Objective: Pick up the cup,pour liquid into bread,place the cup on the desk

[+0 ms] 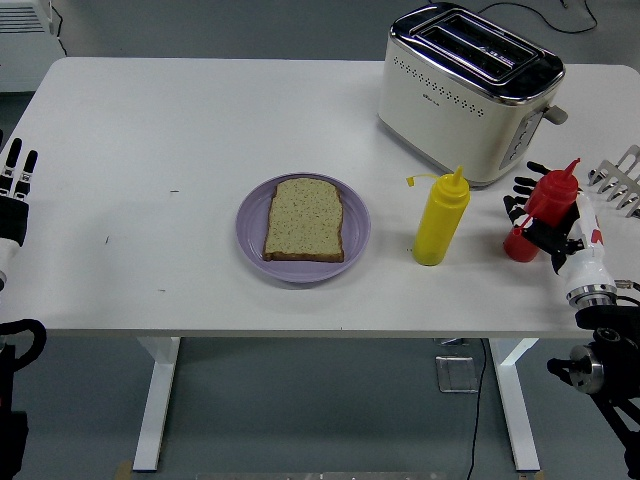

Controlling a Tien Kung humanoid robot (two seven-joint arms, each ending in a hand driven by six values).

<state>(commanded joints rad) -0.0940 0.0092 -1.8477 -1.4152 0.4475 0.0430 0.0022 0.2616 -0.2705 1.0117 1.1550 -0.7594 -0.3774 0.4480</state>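
Note:
No cup is in view; a red squeeze bottle (552, 196) stands near the table's right edge and a yellow squeeze bottle (440, 222) stands left of it. A slice of bread (305, 219) lies on a purple plate (352, 245) at the table's middle. My right hand (530, 215) is at the red bottle, its black fingers (519, 203) spread along the bottle's left side and not closed on it. The bottle stands on the table. My left hand (15, 190) rests at the left edge with its fingers straight.
A cream and chrome toaster (465, 95) stands at the back right, just behind the two bottles. A metal rack (625, 178) shows at the right edge. A floor cable runs behind the table.

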